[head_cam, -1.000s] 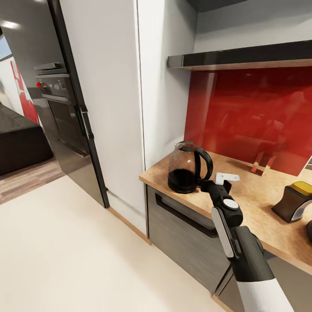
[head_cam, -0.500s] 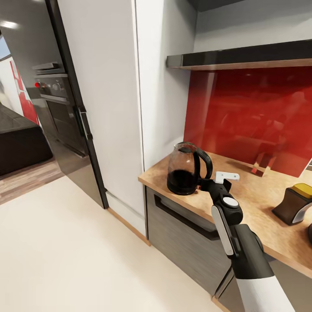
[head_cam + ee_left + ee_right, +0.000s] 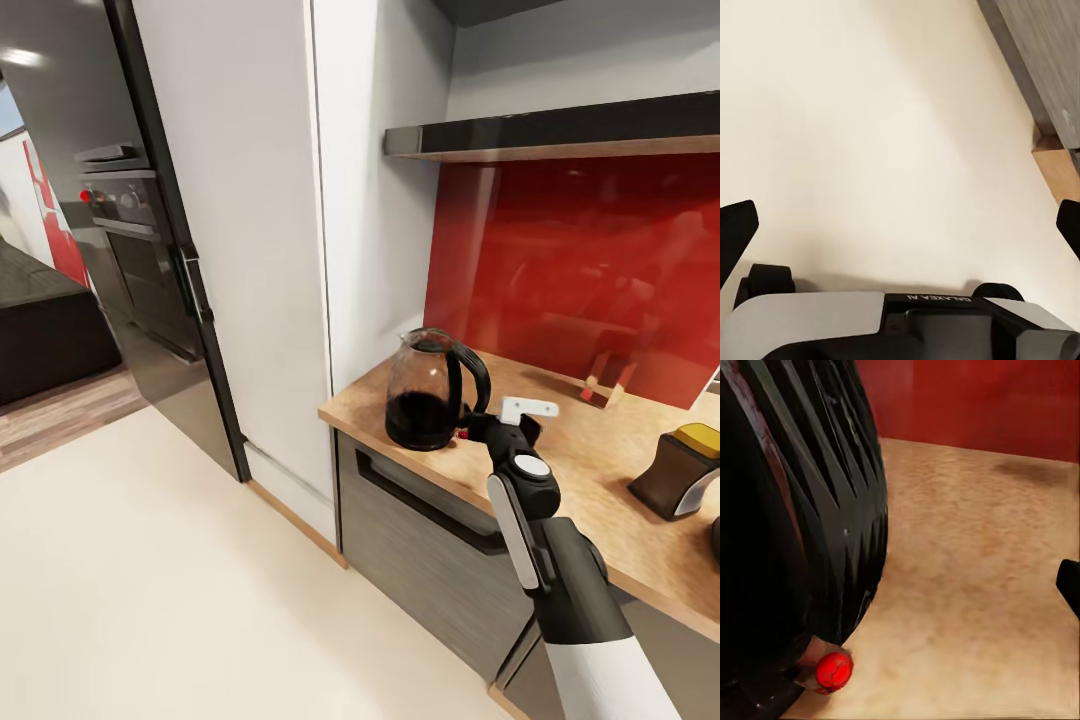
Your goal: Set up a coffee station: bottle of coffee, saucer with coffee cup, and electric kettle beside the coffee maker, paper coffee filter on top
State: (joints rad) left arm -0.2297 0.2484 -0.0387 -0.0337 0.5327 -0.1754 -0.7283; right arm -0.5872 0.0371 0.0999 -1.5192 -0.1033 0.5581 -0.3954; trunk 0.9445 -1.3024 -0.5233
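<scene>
My right gripper (image 3: 478, 428) sits just beside the electric kettle (image 3: 432, 391), at the foot of its black loop handle (image 3: 472, 375). From my head camera I cannot tell whether my right fingers are spread or pressed together; in the right wrist view one dark fingertip (image 3: 1069, 585) shows well apart from the kettle's handle (image 3: 802, 502), with the small red switch (image 3: 834, 670) low on the kettle's base. The kettle stands upright on the light wood-grain worktop (image 3: 600, 480), near its end by the tall white cabinet (image 3: 270, 230) and in front of the red backsplash (image 3: 590, 270). Further along the worktop from the kettle stands a dark brown jar with a yellow lid (image 3: 683, 465).

My left fingers (image 3: 736, 232) are spread wide, hanging over bare cream floor (image 3: 885, 135) beside a grey cabinet front (image 3: 1050, 52).
</scene>
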